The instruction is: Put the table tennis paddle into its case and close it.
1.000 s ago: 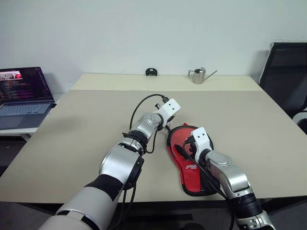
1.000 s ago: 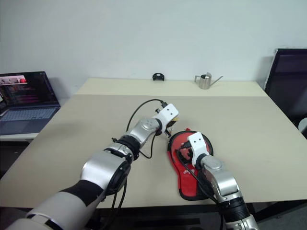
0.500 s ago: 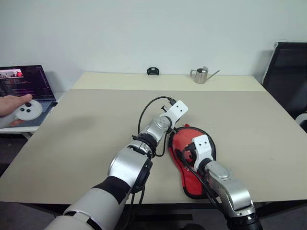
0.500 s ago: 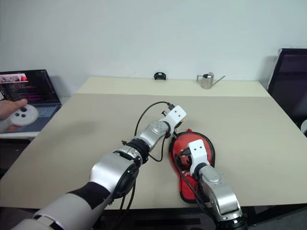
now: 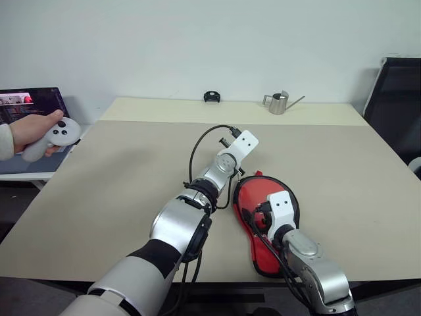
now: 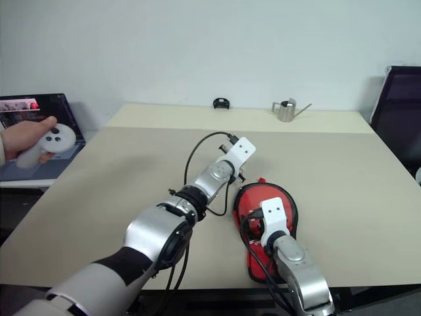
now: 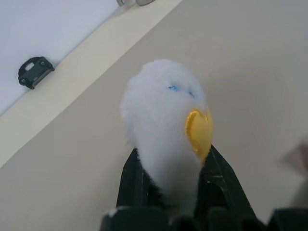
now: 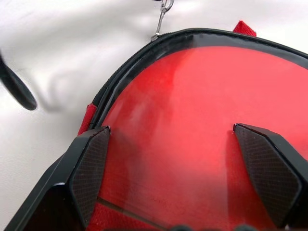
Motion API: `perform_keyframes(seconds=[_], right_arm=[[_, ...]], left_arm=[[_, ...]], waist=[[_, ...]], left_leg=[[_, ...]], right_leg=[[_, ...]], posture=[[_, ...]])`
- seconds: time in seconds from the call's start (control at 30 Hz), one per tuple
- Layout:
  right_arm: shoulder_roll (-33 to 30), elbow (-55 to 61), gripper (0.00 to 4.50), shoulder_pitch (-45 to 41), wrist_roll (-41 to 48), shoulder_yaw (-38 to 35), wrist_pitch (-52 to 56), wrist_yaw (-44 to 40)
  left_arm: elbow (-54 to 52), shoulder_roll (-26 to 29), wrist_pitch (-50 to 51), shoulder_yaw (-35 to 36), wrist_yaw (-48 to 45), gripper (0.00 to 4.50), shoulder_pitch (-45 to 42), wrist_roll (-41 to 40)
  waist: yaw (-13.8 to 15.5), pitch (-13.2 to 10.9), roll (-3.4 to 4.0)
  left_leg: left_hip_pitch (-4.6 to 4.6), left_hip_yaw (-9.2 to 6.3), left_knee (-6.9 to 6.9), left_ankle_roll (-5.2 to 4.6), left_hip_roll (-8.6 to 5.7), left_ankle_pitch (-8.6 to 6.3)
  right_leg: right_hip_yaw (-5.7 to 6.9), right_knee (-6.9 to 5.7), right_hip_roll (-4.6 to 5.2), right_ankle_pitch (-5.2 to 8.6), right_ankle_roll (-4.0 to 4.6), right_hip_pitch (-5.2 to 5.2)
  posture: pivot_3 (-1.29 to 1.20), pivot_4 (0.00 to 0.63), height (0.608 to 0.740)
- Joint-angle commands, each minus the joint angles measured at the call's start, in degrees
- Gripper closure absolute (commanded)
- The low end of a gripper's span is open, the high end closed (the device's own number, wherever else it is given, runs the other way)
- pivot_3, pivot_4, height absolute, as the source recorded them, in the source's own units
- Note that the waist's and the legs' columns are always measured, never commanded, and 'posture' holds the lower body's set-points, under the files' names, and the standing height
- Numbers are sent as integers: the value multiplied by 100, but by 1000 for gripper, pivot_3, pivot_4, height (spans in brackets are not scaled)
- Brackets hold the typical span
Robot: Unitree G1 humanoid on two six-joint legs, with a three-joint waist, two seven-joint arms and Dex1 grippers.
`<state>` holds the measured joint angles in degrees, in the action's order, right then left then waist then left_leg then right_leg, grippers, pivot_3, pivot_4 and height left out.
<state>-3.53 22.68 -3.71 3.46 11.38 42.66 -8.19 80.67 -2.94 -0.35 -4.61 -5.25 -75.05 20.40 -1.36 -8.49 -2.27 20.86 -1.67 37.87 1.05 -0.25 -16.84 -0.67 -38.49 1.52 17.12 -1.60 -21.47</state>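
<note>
Left hand (image 7: 168, 192) pinches fluffy white charm (image 7: 163, 130) w/ yellow heart.

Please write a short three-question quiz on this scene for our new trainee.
1. True or false: the left gripper is shut on the fluffy charm.
2. The right gripper's fingers are: A) open above the case, B) shut on its zip pull, C) holding the watering can.
3. What does the person's hand hold?

Key: 1 true; 2 A; 3 a white controller.
</note>
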Motion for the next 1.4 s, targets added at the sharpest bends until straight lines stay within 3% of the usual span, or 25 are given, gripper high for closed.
perform_keyframes(seconds=[0.03, 0.27, 0.63, 0.87, 1.1, 1.27, 1.4], right_arm=[[-1, -508, 0, 612, 47, 290, 750, 8], [67, -613, 0, 502, 58, 282, 728, 59], [153, -770, 0, 352, 26, 244, 645, 83], [179, -1131, 0, 5, 51, 43, 456, 48], [43, -1474, 0, -245, 85, -167, 242, -118], [-47, -1580, 0, -337, 154, -414, 125, -249], [-65, -855, 0, -277, 559, -712, 331, -474]], left_arm=[[-122, -72, -50, 43, 180, 4241, -380, 65], [-66, -370, -8, -613, -907, 4241, -70, 605], [-92, -328, 50, -545, -1195, 337, -20, 601], [-142, -38, -109, -111, -1163, 337, -170, 247], [-232, 809, -424, 490, -1385, 337, -266, -302], [-332, 1285, -698, 852, -2026, 337, -125, -766], [-706, 1847, -822, 1338, -3678, 337, 494, -1577]], waist=[[3, 0, 0], [2, 2, -1], [-35, 4, -2], [-55, 9, -8], [-59, 9, -9], [-33, 10, -11], [-27, 10, -9]], left_leg=[[1, -1, 0, 1, 0, -1], [1, -1, -3, 7, -3, -6], [-2, 0, -2, 4, 1, -8], [-14, 3, 3, 4, 1, -8], [-43, 4, 5, 8, 4, -5], [-38, 4, 6, 9, 4, -5], [-26, 4, 8, 8, 0, -5]], right_leg=[[2, 0, 0, 2, 0, 0], [4, 4, -4, 8, 0, 0], [-3, -5, -5, 12, 5, -3], [-10, -24, -5, 11, 5, -2], [-12, -45, -7, 19, -16, 12], [-7, -43, -5, 4, 8, 11], [-2, -38, 4, 4, 9, 7]], posture=[[0, 150, 740], [0, 150, 740], [0, 150, 740], [0, 150, 740], [0, 150, 740], [0, 150, 740], [0, 150, 740]])
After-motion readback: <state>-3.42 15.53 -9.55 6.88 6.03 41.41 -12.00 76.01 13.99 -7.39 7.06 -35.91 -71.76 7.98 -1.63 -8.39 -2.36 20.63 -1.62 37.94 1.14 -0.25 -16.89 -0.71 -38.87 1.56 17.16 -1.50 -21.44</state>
